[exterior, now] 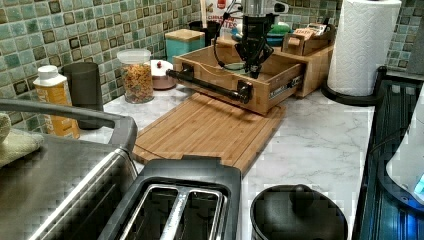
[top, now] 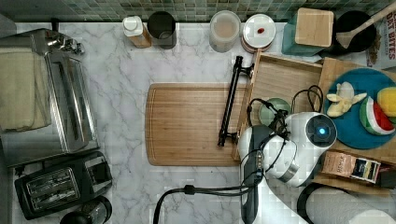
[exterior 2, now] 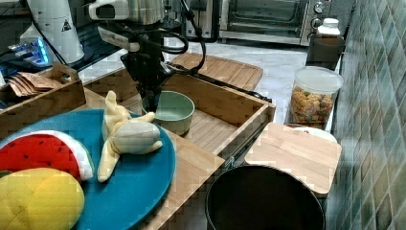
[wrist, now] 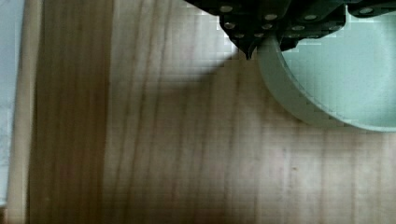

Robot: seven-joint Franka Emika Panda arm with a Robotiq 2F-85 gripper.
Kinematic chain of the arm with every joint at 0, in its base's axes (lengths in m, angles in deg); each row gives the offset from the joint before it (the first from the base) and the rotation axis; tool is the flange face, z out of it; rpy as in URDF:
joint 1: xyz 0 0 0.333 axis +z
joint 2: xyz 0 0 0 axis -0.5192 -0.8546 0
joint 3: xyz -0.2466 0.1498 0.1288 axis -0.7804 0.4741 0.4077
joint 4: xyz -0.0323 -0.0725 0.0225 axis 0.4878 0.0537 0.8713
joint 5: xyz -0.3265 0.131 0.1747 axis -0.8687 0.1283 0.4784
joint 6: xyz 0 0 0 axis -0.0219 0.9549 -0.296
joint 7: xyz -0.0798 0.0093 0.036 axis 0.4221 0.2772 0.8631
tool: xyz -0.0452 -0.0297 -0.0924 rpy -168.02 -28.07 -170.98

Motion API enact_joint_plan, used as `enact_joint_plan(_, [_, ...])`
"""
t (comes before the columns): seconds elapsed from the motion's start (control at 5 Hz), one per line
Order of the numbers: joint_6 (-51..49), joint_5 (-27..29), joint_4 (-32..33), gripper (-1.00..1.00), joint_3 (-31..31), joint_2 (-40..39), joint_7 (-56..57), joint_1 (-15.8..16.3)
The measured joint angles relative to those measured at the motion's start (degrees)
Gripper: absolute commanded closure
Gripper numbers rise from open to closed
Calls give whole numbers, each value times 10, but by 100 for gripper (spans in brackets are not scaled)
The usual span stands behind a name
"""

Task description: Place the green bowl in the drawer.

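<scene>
The pale green bowl [top: 272, 108] [exterior 2: 174, 112] sits upright on the floor of the open light-wood drawer [top: 285, 63] [exterior 2: 215, 101], near the side with the black handle. In the right view my gripper [exterior 2: 152, 103] comes straight down onto the bowl's left rim. The wrist view shows its black fingertips [wrist: 247, 46] straddling the rim of the bowl [wrist: 327, 79], shut on it, above the drawer's wood floor [wrist: 163, 140]. In the left view the gripper [exterior: 254, 70] reaches down inside the drawer [exterior: 272, 92], behind its black bar handle [exterior: 210, 85].
A wooden cutting board [top: 187, 123] lies in front of the drawer's handle [top: 229, 100]. A teal plate [top: 357, 128] with toy fruit sits beside the drawer. Jars [top: 224, 30] line the tiled wall. A paper towel roll [exterior: 362, 45] and a toaster [top: 60, 184] stand farther off.
</scene>
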Motion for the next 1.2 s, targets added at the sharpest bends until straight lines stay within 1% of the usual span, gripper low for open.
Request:
enact_joint_plan(0.6, [1,0,2,-100,-1,6,1,-1])
enact_joint_plan(0.8, [1,19,3,-100,-1,9,1,-1])
enact_joint_plan(1.2, [30,21,7,-100,-1,10,1,-1])
